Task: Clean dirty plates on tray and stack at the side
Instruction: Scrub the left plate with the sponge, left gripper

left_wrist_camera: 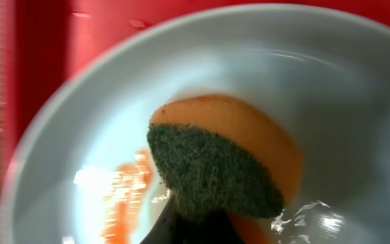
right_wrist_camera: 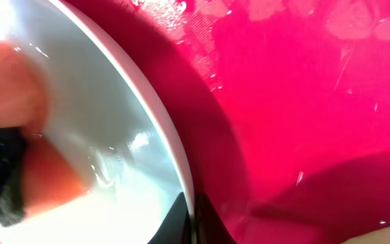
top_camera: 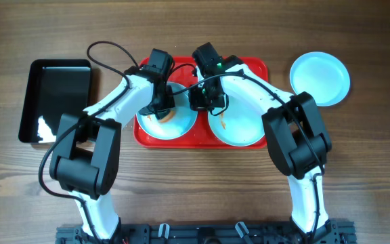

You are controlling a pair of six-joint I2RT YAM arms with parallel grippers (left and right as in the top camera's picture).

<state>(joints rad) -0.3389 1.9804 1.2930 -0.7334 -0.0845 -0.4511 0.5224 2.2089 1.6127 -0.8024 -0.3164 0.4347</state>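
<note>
On the red tray, the left gripper clamps a sponge against the left plate, pale with orange smears; hard scrubbing could skid it. The right gripper pinches its rim, a thin hold that might slip. Beside it lies a smeared plate, and off the tray a clean plate.

Brown wood-grain table, even light.

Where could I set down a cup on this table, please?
Bare wood lies in front of the red tray, between the arm bases, and right of the lone plate. The tray itself is crowded: two plates, left gripper, right gripper.
</note>
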